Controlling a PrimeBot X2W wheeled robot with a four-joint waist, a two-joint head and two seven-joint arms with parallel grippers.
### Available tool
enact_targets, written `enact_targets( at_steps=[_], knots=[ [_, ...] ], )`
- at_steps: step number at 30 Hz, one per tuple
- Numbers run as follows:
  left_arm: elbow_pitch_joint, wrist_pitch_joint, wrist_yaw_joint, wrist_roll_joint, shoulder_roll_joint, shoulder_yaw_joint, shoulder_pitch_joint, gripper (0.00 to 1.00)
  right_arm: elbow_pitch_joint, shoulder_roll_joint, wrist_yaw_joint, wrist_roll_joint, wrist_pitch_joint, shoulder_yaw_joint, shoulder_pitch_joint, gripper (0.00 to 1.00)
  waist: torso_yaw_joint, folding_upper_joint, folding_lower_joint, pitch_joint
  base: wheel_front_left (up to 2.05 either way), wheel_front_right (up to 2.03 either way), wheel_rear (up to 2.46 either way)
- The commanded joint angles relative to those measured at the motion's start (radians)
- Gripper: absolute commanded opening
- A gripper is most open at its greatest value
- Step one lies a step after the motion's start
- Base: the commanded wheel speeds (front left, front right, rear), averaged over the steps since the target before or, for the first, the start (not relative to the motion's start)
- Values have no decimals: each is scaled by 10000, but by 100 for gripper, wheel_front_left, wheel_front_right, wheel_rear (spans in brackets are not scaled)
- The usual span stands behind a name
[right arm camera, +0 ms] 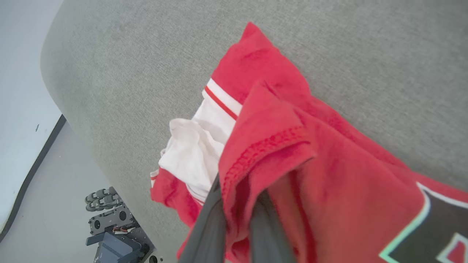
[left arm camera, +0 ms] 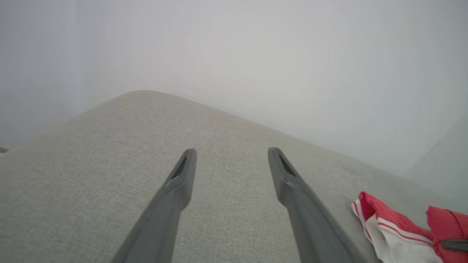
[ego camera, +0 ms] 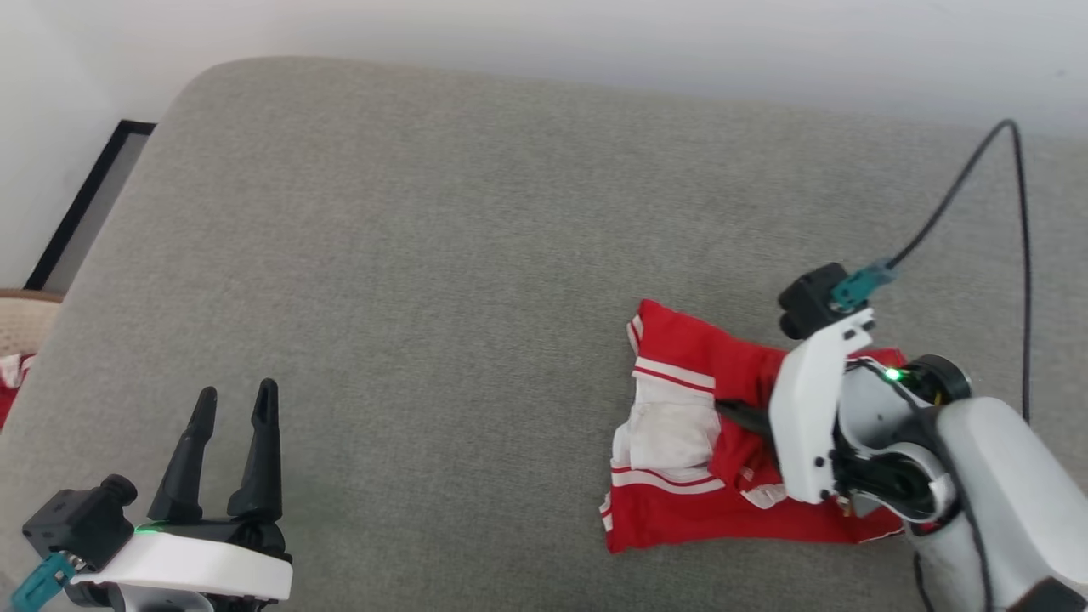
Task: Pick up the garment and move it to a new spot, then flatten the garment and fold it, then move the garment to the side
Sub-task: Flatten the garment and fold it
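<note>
The garment (ego camera: 680,501), a red shirt with white sleeves and red-and-white striped trim, lies bunched at the right of the grey cushion (ego camera: 425,255). My right gripper (ego camera: 733,413) reaches into it from the right and is shut on a raised fold of its red hem. In the right wrist view that fold of the garment (right arm camera: 329,164) drapes over the gripper (right arm camera: 237,199) and hides the fingertips; black white-outlined lettering shows at the lower right. My left gripper (ego camera: 238,393) stands open over bare cushion at the lower left, far from the shirt. Its fingers (left arm camera: 182,175) hold nothing, with the garment (left arm camera: 387,226) off to their right.
A black cable (ego camera: 977,178) loops above the right wrist. The cushion's rounded left edge drops to the floor with a dark baseboard (ego camera: 85,204). A pale wall runs behind. The robot's base (right arm camera: 113,233) sits on the floor below the cushion. Something red and white (ego camera: 8,382) lies at the far left.
</note>
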Motion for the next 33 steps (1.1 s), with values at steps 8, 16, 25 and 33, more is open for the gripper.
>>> enact_targets(
  at_steps=[8, 16, 25, 33],
  knots=[
    [15, -46, -33, -220, 37, 104, -132, 100, 605, -89, -4, 249, -703, 782, -744, 100, 129, 0, 0, 128, 0, 0, 0],
    [-180, -46, -35, -213, 80, 513, 87, 100, -388, -463, -4, 914, -987, 343, -679, 100, -352, 0, 0, 76, 0, 0, 0],
    [-372, -46, -34, -12, 122, 936, 371, 100, -1557, -1021, -4, 858, -2615, -882, 238, 100, -1110, 0, 0, -215, 0, 0, 0],
    [-505, -46, -34, 234, 170, 1169, 728, 100, -1723, -1399, -4, 249, -5450, -1301, 1265, 100, -1833, 0, 0, -654, 0, 0, 0]
  ],
)
